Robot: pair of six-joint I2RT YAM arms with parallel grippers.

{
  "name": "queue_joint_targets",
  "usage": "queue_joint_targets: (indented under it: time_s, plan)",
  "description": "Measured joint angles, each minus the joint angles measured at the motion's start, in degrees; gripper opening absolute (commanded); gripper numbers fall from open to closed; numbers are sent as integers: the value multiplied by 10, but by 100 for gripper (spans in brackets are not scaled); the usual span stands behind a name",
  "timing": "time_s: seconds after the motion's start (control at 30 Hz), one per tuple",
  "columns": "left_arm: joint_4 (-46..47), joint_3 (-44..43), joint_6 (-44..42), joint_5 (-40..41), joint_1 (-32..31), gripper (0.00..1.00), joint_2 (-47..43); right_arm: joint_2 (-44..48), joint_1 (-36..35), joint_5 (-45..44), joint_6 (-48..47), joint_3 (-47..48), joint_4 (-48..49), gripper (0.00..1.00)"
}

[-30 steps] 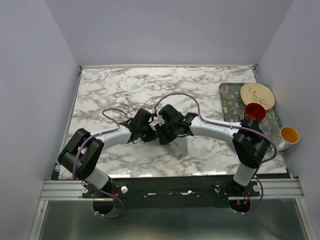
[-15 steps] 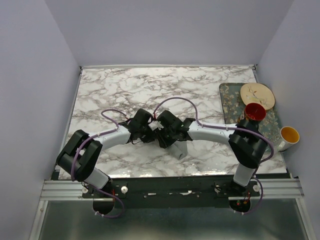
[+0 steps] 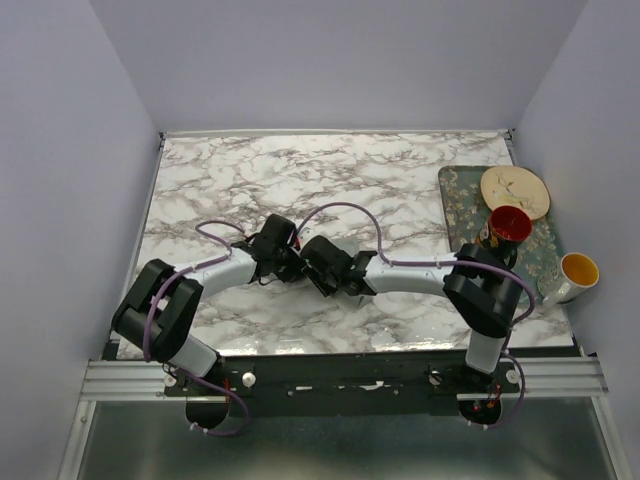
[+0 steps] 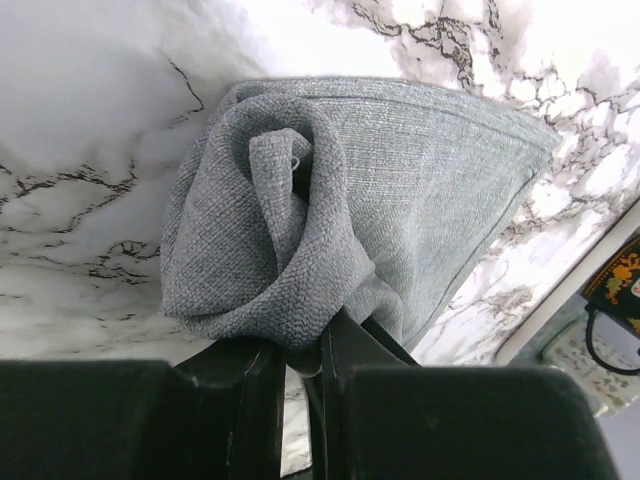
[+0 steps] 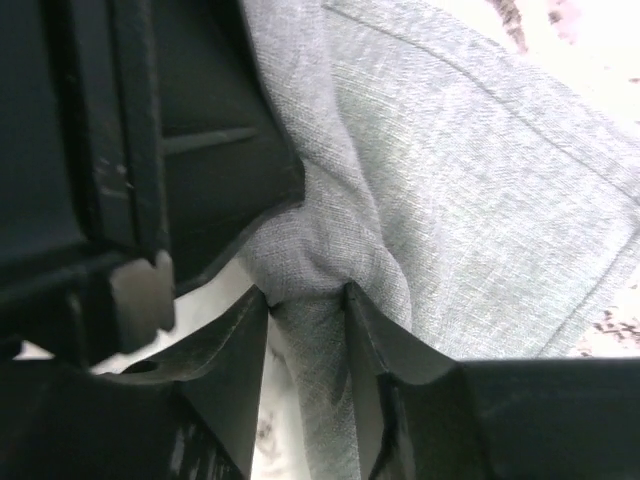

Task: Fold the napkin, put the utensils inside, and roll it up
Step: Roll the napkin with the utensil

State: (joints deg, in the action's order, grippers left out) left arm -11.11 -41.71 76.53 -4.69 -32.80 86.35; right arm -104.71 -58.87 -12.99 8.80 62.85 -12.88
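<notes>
The grey-green napkin point(image 4: 400, 190) lies bunched and partly rolled on the marble table point(image 3: 250, 180). In the top view both wrists meet over it at the table's middle and hide most of it. My left gripper point(image 4: 305, 352) point(image 3: 290, 262) is shut on a thick fold at the roll's near end. My right gripper point(image 5: 305, 295) point(image 3: 318, 272) has a bunched fold of the napkin point(image 5: 480, 200) between its fingers, and the cloth touches both tips. The left gripper's black body point(image 5: 180, 130) sits right beside it. The utensils are out of view.
A floral grey tray point(image 3: 460, 200) stands at the right edge of the table, holding a cream plate point(image 3: 515, 188) and a red cup point(image 3: 508, 224). A white cup with a yellow inside point(image 3: 578, 270) sits just past the tray.
The right gripper has shifted a little and come lower, carrying the napkin. The grey flap below the right gripper has gone partly out of sight. The right jaws have widened slightly.
</notes>
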Motion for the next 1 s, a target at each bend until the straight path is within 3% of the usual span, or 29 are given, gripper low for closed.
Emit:
queue_joint_targets:
  time_s: [0.1,0.23,0.27,0.3,0.4,0.43,0.57,0.8,1.0]
  plan:
    - [1,1,2,-3,12,7,-1,-13,-5,-30,-16,7,15,25]
    - [7,1,6,-7,21,9,-8,-22,-6,-48,-24,14,25,1]
    - [9,1,7,-8,23,12,-11,-23,-6,-52,-26,15,26,1]
    - [10,2,7,-9,24,27,-12,-24,-7,-52,-31,17,27,1]
    - [15,4,1,-15,28,52,-14,-23,-7,-47,-40,17,26,1]
    - [13,5,-5,-15,29,55,-17,-19,-5,-35,-42,17,26,1]
    - [-17,11,-35,-19,45,63,-48,-7,21,56,-41,12,20,1]
    - [-38,18,-84,-23,63,73,-141,-19,130,330,-9,14,27,1]
    - [-49,31,-97,-31,64,75,-140,-78,216,550,27,21,57,1]
